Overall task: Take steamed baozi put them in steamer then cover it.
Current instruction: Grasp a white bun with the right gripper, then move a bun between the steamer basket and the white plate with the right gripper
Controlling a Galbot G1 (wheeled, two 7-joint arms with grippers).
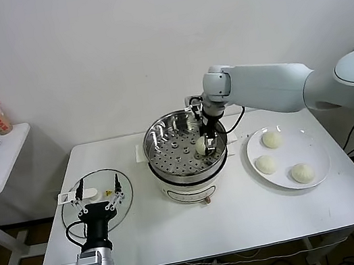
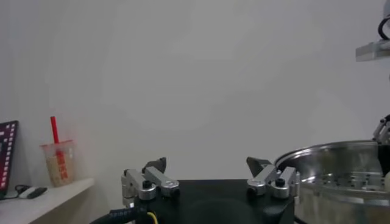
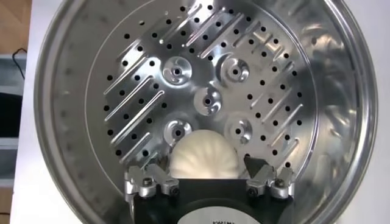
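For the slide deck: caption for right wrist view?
Right gripper is open around a baozi on the steamer tray.

Right arm reached forward and left, wrist bent down, right gripper [image 1: 201, 147] low, fingers [image 3: 150, 181] spread apart. Left arm parked near body, left gripper [image 1: 97, 200] spread wide, pointing forward.

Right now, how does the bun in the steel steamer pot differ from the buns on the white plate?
The cream-white bun in the steamer sits alone on the perforated tray, between the right gripper fingers. The three cream-white buns on the flat white round plate lie apart in the open, nothing touching them. All look alike: round, smooth, similar size.
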